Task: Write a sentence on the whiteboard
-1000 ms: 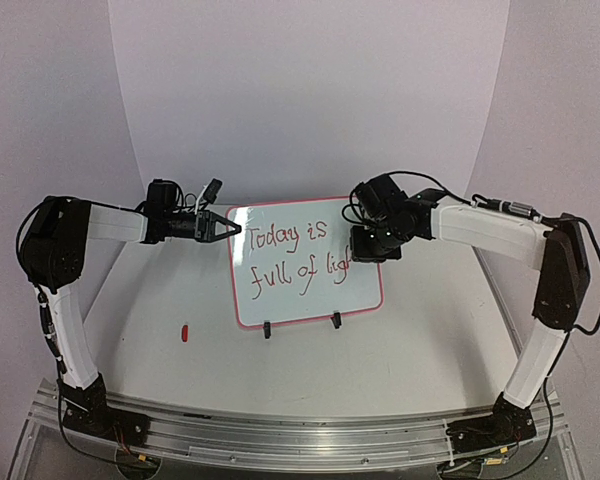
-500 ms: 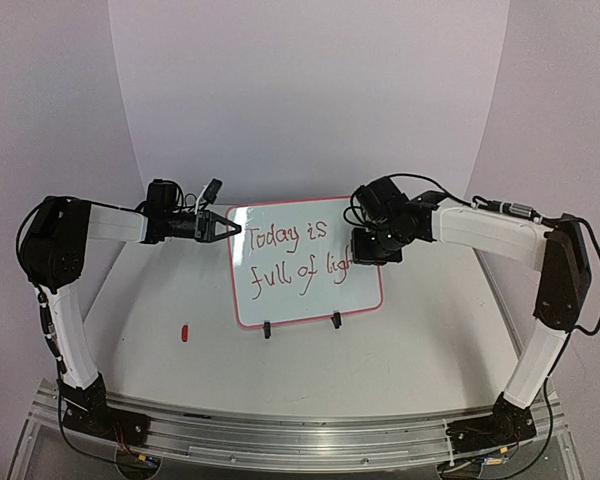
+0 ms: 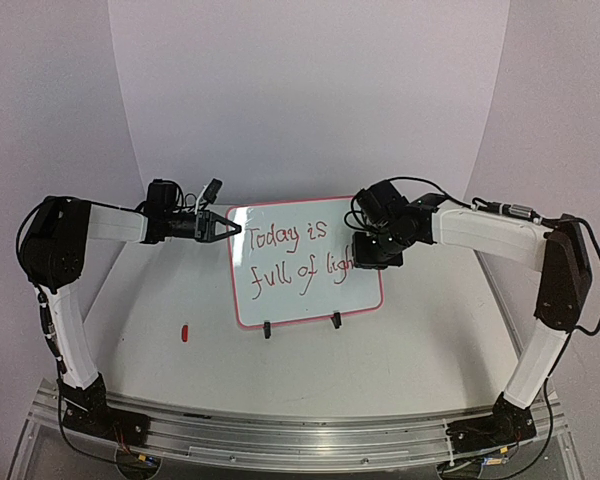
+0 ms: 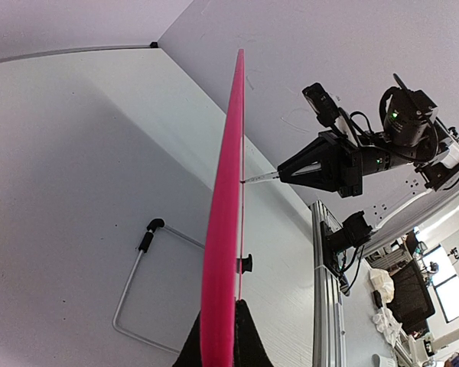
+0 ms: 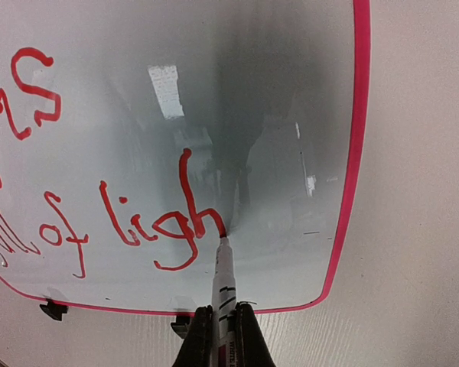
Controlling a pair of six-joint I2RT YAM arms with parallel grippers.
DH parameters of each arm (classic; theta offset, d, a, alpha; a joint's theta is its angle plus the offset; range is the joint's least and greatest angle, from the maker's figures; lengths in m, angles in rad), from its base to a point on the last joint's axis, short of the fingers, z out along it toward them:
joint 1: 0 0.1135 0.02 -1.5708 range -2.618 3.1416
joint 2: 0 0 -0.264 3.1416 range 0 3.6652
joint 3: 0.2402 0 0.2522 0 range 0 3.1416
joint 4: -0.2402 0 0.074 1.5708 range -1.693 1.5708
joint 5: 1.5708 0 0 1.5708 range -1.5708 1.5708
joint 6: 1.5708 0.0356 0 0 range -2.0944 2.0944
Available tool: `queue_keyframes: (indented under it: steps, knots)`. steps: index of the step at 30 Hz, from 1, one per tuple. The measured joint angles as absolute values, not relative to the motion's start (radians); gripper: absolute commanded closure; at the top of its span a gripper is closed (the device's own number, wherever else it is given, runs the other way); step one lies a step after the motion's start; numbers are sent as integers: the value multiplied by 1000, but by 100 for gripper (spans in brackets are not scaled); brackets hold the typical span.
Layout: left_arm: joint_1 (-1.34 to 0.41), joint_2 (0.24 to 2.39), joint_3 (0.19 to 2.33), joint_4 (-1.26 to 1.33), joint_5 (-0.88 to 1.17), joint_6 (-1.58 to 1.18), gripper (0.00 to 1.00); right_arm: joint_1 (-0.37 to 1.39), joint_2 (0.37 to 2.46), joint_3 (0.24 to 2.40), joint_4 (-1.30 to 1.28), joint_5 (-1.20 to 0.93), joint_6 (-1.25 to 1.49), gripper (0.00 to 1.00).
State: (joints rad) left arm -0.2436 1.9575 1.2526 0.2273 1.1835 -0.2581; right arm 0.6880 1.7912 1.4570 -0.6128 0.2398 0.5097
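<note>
Two closed grips: my left tool (image 3: 230,228) pinches the upper left edge of the whiteboard (image 3: 315,300), which stands midway between the side edges of the tabletop (image 3: 160,300). My right tool (image 5: 223,325) holds a marker (image 5: 222,267), its tip touching the board just after "ligh" of the sentence (image 3: 290,252).
</note>
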Motion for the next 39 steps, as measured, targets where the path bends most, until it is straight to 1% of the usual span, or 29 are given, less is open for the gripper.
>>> queue_keyframes:
  steps: [12, 24, 39]
  knots:
    - [-244, 1958, 1253, 229, 1188, -253, 100, 684, 1781, 1474, -651, 235, 457, 100]
    - [-244, 1958, 1252, 230, 1188, -253, 100, 681, 1675, 1477, -667, 206, 431, 100]
    - [-244, 1958, 1253, 229, 1188, -251, 100, 678, 1777, 1515, -667, 207, 431, 100]
